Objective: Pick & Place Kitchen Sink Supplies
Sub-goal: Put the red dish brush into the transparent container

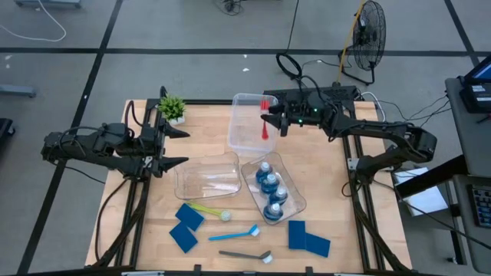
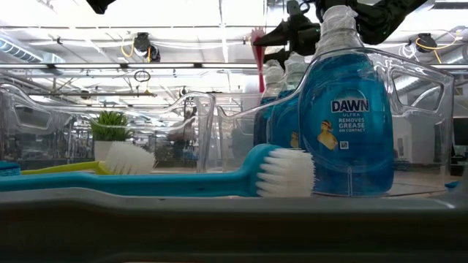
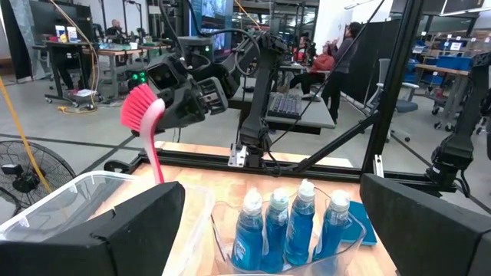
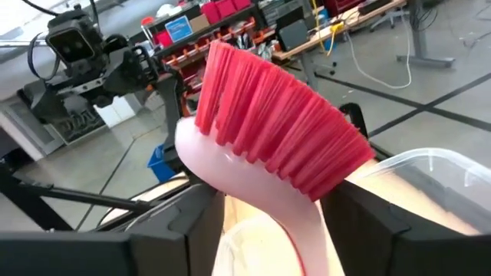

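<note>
With four bottles [image 1: 271, 192] binned, the right gripper [image 1: 268, 115] loosely grips the red brush [image 1: 265, 123] over the far bin [image 1: 239, 100] (three brushes, four sponges remain).

High view overhead; low view table-level; wrist views close; all share red brush [image 1: 265, 123].

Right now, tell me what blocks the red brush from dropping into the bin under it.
Nothing visible but the gripper's hold does. The right gripper holds the red brush handle-down over the far clear bin, whose open top shows nothing inside.
</note>
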`<action>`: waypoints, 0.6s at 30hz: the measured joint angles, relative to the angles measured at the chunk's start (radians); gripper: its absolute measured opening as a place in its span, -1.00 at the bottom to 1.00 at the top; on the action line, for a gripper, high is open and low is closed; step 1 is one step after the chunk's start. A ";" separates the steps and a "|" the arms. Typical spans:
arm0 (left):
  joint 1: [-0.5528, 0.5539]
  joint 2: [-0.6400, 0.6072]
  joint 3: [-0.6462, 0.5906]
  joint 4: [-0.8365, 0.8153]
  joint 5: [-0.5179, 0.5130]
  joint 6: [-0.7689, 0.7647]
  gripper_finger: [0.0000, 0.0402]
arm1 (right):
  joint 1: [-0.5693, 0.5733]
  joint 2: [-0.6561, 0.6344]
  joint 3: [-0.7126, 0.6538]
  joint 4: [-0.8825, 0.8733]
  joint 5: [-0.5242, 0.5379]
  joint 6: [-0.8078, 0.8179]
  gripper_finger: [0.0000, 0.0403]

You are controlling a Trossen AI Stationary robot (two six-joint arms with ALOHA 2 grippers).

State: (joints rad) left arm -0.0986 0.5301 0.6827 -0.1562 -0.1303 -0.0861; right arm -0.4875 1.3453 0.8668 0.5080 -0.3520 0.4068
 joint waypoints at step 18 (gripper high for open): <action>0.000 0.000 0.000 0.000 0.000 0.000 0.98 | 0.012 0.000 0.000 -0.043 -0.019 0.024 0.55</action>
State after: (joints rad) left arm -0.0986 0.5301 0.6827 -0.1562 -0.1303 -0.0864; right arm -0.4759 1.3453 0.8665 0.4655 -0.3705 0.4305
